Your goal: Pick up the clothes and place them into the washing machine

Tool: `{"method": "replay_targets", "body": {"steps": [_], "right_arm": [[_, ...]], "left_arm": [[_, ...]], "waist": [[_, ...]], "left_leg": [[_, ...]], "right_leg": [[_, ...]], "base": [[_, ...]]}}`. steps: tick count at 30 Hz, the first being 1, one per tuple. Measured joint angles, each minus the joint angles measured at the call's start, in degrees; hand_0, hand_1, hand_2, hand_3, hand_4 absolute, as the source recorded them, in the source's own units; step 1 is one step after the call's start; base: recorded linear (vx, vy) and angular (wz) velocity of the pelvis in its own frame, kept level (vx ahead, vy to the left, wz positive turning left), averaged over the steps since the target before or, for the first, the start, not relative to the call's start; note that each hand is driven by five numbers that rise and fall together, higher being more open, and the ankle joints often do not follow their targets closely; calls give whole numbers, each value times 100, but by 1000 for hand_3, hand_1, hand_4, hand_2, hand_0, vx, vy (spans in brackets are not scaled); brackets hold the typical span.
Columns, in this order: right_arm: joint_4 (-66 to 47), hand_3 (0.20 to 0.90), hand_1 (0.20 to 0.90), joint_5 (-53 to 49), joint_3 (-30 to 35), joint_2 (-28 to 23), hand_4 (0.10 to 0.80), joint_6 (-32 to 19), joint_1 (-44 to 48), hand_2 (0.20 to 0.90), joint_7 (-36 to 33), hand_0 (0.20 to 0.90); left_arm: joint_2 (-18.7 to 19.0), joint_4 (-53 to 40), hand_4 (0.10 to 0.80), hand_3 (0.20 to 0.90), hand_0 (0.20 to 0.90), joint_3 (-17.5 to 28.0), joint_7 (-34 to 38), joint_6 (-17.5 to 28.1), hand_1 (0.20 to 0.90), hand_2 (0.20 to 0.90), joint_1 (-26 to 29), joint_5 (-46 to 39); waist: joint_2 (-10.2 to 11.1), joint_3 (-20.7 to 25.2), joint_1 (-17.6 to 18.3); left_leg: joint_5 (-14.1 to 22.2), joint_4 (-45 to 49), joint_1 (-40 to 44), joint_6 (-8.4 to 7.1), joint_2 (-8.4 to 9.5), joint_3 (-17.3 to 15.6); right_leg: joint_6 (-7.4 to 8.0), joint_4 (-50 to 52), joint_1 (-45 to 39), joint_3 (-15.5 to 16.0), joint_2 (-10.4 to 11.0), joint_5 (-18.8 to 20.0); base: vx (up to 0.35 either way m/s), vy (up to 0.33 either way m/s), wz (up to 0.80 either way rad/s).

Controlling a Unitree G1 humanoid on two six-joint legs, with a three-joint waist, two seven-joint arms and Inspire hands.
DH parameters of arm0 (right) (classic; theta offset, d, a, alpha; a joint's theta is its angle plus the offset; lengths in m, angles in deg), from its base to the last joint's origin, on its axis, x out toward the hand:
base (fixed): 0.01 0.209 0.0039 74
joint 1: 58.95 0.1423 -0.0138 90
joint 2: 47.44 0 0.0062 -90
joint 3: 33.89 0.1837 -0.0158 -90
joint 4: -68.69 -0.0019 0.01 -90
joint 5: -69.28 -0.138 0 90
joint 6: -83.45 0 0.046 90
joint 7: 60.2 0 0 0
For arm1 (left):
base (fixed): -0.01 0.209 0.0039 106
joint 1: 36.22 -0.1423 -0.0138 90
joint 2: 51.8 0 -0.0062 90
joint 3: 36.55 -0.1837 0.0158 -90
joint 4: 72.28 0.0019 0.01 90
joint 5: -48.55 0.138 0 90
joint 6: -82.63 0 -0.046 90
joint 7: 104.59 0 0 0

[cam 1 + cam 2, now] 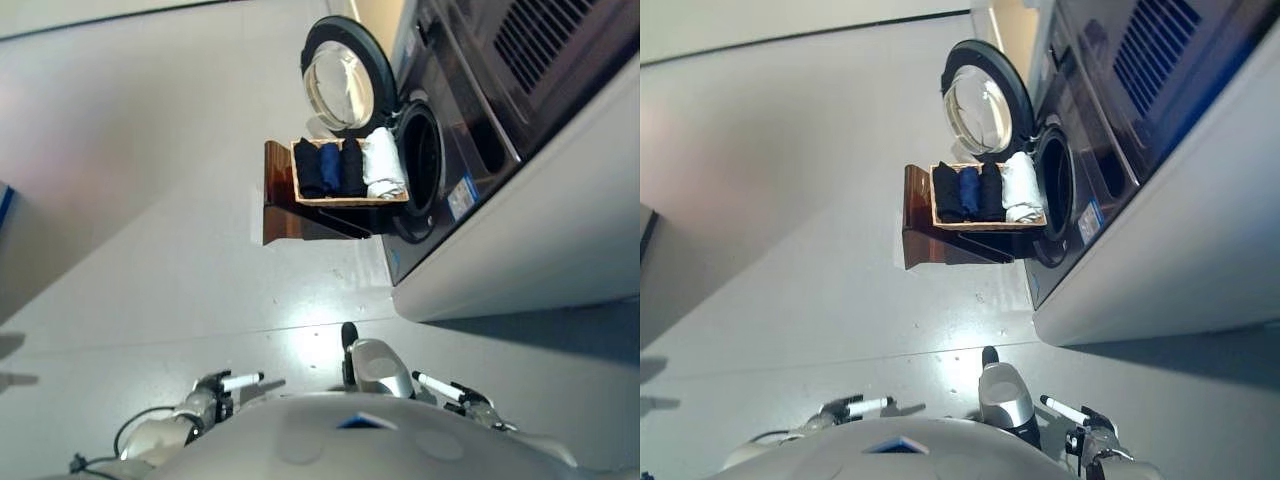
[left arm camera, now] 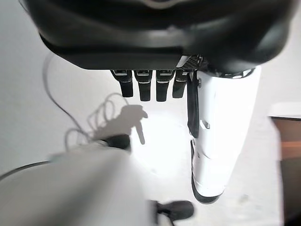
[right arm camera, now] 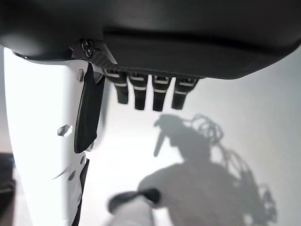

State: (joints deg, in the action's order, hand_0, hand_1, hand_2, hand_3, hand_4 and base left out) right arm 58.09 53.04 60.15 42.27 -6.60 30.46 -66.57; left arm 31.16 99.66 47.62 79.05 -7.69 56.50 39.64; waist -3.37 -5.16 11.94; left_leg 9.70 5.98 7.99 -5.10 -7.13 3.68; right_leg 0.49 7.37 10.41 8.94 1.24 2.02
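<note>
While both hands (image 2: 150, 87) (image 3: 150, 94) open, empty: rolled black, navy, white clothes (image 1: 347, 166) in basket (image 1: 350, 200).

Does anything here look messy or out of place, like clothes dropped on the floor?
Nothing stands out. The folded dark and white clothes sit neatly in the wicker basket on its brown stand, beside the washing machine's open round door.

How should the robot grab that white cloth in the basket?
Probably pinch the white cloth at its bulging top fold, coming from above. It lies at the end of the basket nearest the washing machine's open mouth, dark clothes packed against its other side.
</note>
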Motion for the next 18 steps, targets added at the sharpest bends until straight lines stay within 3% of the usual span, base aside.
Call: {"method": "replay_targets", "body": {"steps": [5,7,8,9,10,11,12,15,16,18], "right_arm": [[-7,900,900,-27,-6,35,800,-18,53,900,-6,900],[19,900,900,-134,-43,49,800,-5,27,900,-1,900],[58,900,900,-163,-145,45,800,-8,25,900,-2,900],[57,900,900,-177,-163,37,800,-8,43,900,-4,900],[69,900,900,-202,-167,71,800,-10,65,900,1,900],[105,900,900,-213,-166,124,800,15,41,900,-6,900],[135,900,900,-212,-162,118,800,11,24,900,-8,900],[129,900,900,-209,-156,67,800,-4,65,900,-46,900],[129,900,900,-200,-166,22,800,-13,126,900,-75,900],[132,900,900,-189,-158,-17,800,-10,166,900,-118,900]], "left_arm": [[-31,-138,800,900,900,-3,-6,1,900,900,128,-242],[-55,-168,800,900,900,-58,-9,7,900,900,151,-259],[-74,-167,800,900,900,-175,-16,19,900,900,149,-279],[-76,-175,800,900,900,-180,-17,20,900,900,163,-276],[-64,-195,800,900,900,-177,-6,15,900,900,227,-276],[-38,-259,800,900,900,-176,0,62,900,900,269,-279],[4,-314,800,900,900,-161,-2,83,900,900,261,-283],[38,-378,800,900,900,-111,-3,61,900,900,344,-397],[34,-387,800,900,900,-24,-14,70,900,900,396,-431],[27,-385,800,900,900,56,-16,70,900,900,415,-433]], "waist": [[197,-49,-189],[235,-63,-198],[273,-75,-209],[282,-89,-238],[334,-117,-220],[548,-249,-336],[584,-267,-386],[564,-419,-527],[511,-544,-636],[471,-586,-649]], "left_leg": [[-289,1508,-490,-525,-87,33],[-468,2088,-733,-602,-123,-172],[-433,2075,-759,-519,-115,-460],[-409,2028,-851,-526,-97,-521],[-354,1834,-972,-464,-64,-709],[-418,951,-970,-324,74,-1012],[-525,354,-1024,-279,97,-1078],[-1087,-748,-1158,-284,88,-953],[-1316,-1099,-1209,-345,87,-731],[-1523,-1098,-1329,-374,85,-593]], "right_leg": [[-279,-294,-584,-79,-201,-159],[-417,-486,-838,-91,-240,-168],[-549,-560,-898,-95,-223,-131],[-626,-563,-951,-139,-230,-231],[-644,-709,-1038,-234,-245,-228],[-710,-791,-1200,-452,-199,-180],[-713,-870,-1217,-526,-228,-186],[-624,-1174,-1463,-767,-364,-41],[-595,-1215,-1626,-1040,-438,-84],[-589,-1214,-1733,-1190,-467,-138]], "base": [[212,-225,6],[242,-162,7],[223,-116,-10],[256,-101,5],[305,-16,6],[397,-1,1],[310,20,-19],[338,52,-47],[359,73,-77],[292,64,-70]]}}
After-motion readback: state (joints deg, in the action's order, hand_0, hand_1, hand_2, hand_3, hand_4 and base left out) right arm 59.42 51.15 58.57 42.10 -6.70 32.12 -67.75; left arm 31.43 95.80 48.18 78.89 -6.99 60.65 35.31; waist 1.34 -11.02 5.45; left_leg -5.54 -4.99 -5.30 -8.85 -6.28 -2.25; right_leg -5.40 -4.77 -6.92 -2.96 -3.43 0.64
